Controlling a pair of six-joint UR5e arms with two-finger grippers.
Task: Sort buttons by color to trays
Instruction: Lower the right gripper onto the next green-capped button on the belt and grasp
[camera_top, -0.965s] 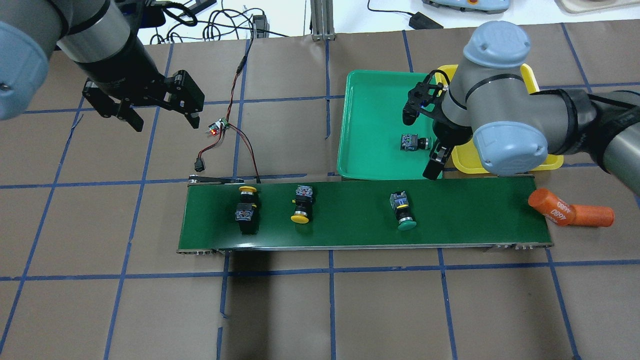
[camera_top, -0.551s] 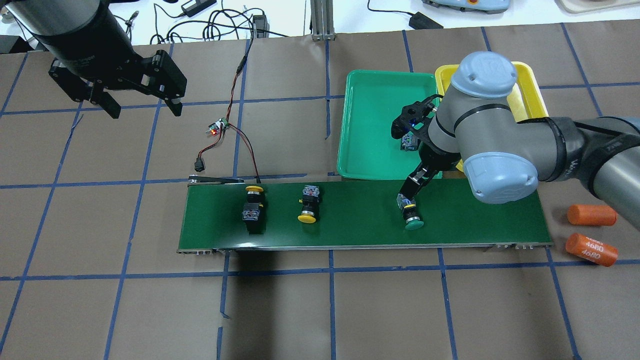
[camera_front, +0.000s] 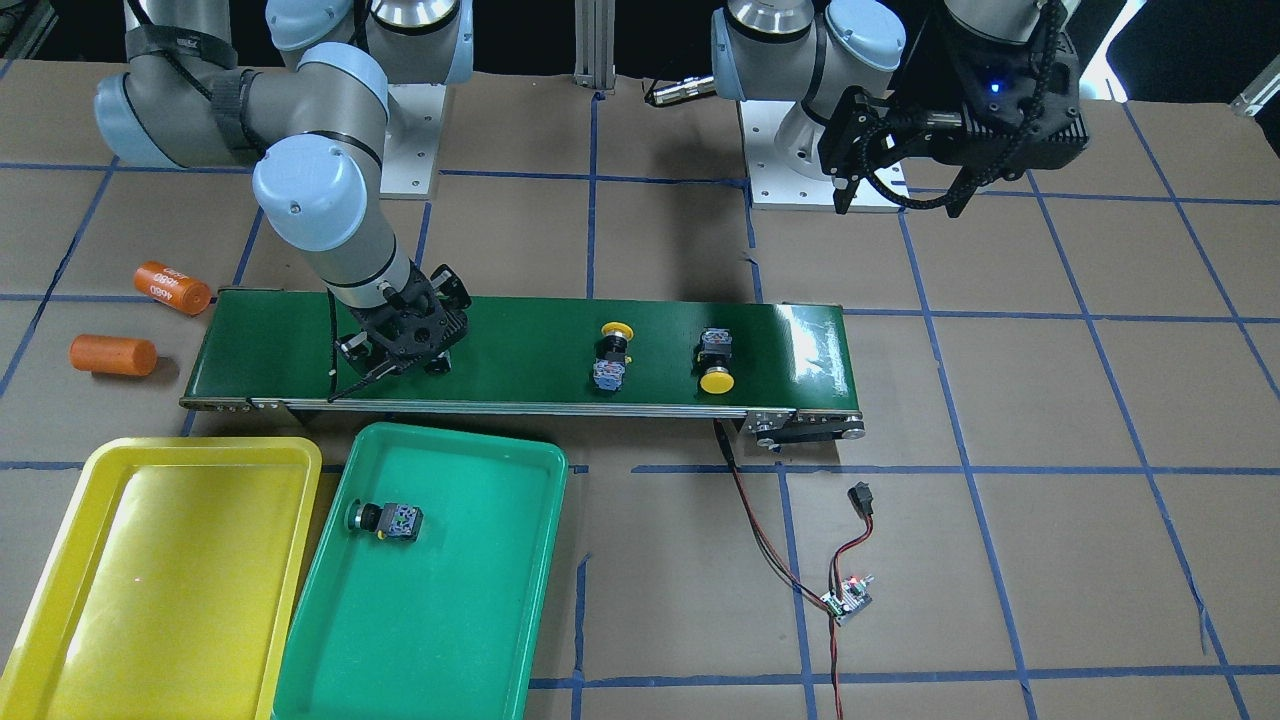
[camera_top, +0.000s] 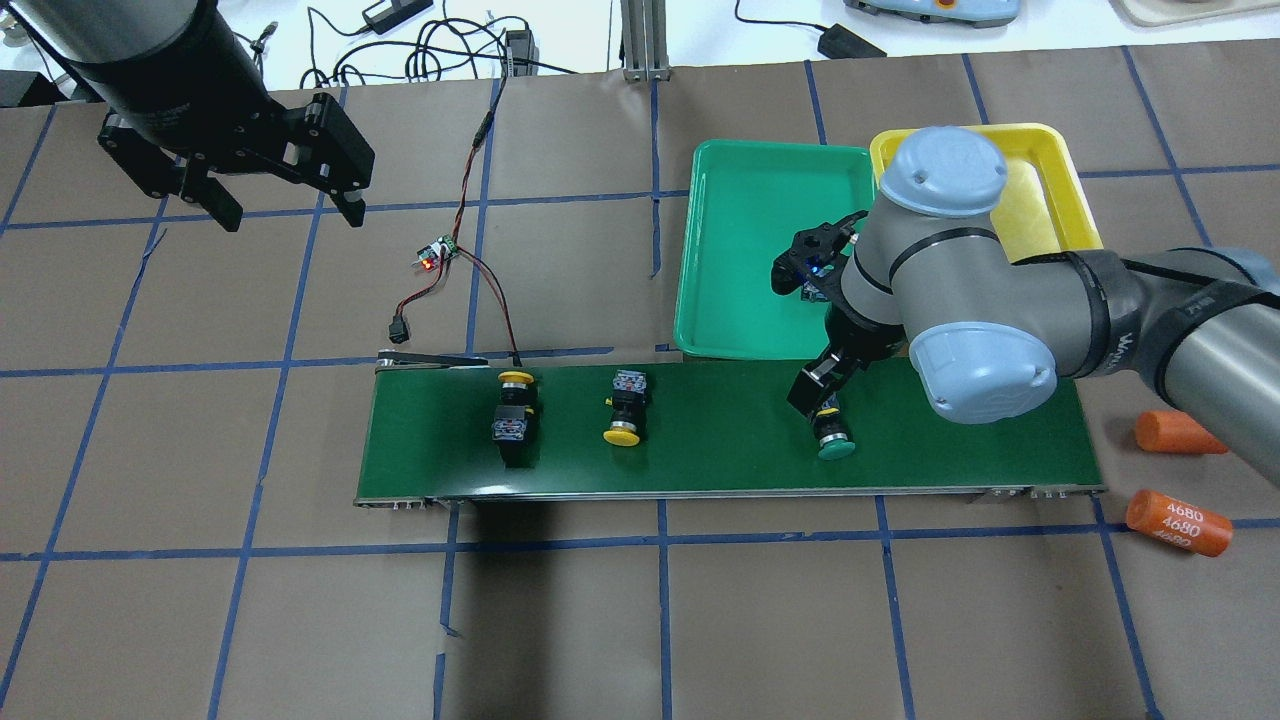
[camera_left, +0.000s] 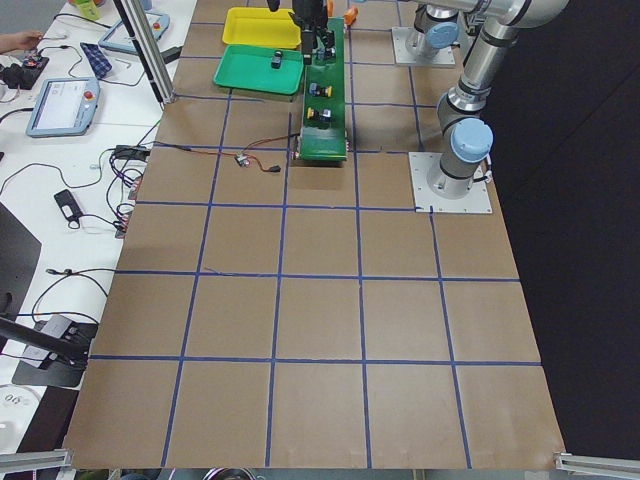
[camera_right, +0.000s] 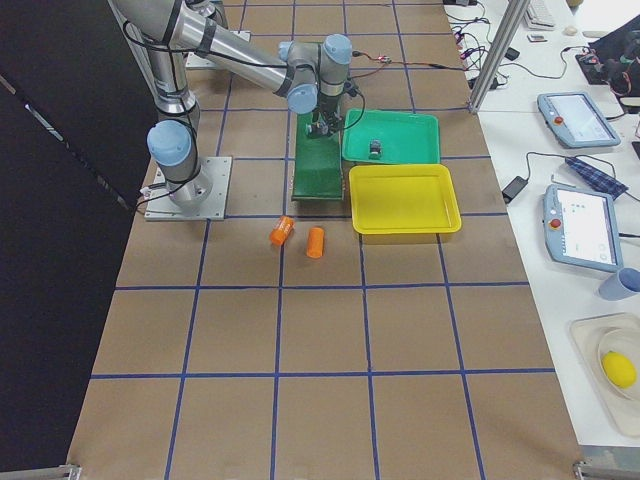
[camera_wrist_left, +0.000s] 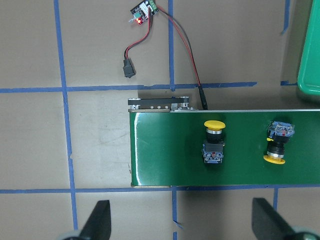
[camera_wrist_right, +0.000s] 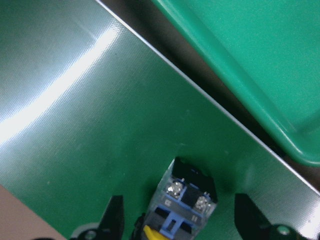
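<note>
On the conveyor belt (camera_top: 720, 440), the right gripper (camera_wrist_right: 181, 222) holds its fingers (camera_wrist_right: 114, 220) apart around the skewed green button (camera_wrist_right: 189, 197); closing off-square could twist it loose.

The desk (camera_top: 200, 600) is viewed steeply from behind the robot in the overhead view and from the opposite side in the front-facing one; the belt (camera_top: 720, 450) is shared mid-frame. The side views are set far back at the desk's ends. The belt is seen from high up by the left wrist camera, very closely by the right.
</note>
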